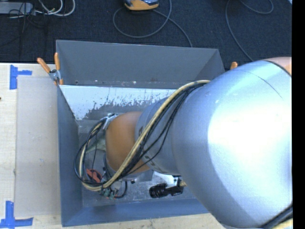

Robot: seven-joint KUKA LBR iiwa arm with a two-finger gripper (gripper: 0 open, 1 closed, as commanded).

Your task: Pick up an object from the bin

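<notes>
The jaws are hidden beneath the wrist, deep in the bin, so whether they are spread, pressed together or pinching anything cannot be told. Directly above them sits the wrist's rounded orange cover [121, 137], low over the left-centre of the bin floor. A bundle of black and yellow cables [143, 136] runs across it. The bundle loops down on the left side and gathers in a tangle close to the near-left part of the floor. Just inside that loop shows a small red piece [96, 176]; it is not clear whether it is a loose thing or part of the wiring. Which thing the wrist is over cannot be made out. The nearest loose things lie just to its right, by the near wall. One is a short black cylindrical thing [165, 190] lying on its side. The other is a white thing [167, 179] just behind it, partly covered by the arm. The big silver arm [238, 142] comes in from the right and covers the right half of the grey metal bin [138, 63], whose sloped far wall is speckled with dark scratches.
</notes>
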